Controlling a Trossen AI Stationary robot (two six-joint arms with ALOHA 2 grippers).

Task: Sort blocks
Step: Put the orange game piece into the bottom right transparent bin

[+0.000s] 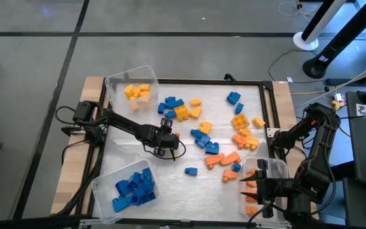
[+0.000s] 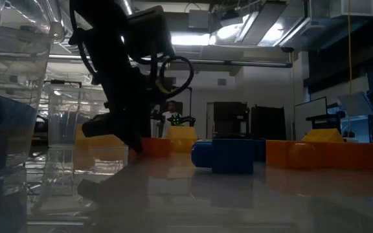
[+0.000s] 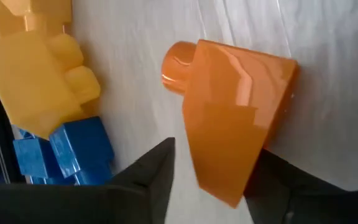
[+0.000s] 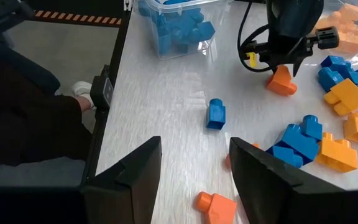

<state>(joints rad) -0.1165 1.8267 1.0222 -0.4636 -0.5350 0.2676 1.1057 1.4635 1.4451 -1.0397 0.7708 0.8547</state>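
Left gripper (image 1: 168,137) sits low at the centre-left of the high view, its fingers either side of an orange block (image 3: 232,118) lying on the white table (image 1: 170,181) — in the left wrist view the brick fills the gap between them. The fingers are spread just past its sides; whether they have bitten yet I cannot tell. To do this cleanly, I would say: close squarely on the flat faces, not the stud, then lift straight up so the yellow block (image 3: 39,78) and blue block (image 3: 79,152) nearby are not dragged.

Right gripper (image 1: 264,191) hangs at lower right of the high view over the orange bin (image 1: 278,166), fingers apart, nothing between them. The loose blocks (image 1: 224,137) are scattered across the middle and right; the blue bin (image 1: 103,189) is at lower left, the yellow bin (image 1: 116,86) at upper left.

In the low view the left arm is only a dark silhouette — its fingertips are visible by the orange block — and the right arm hides much of the orange bin.
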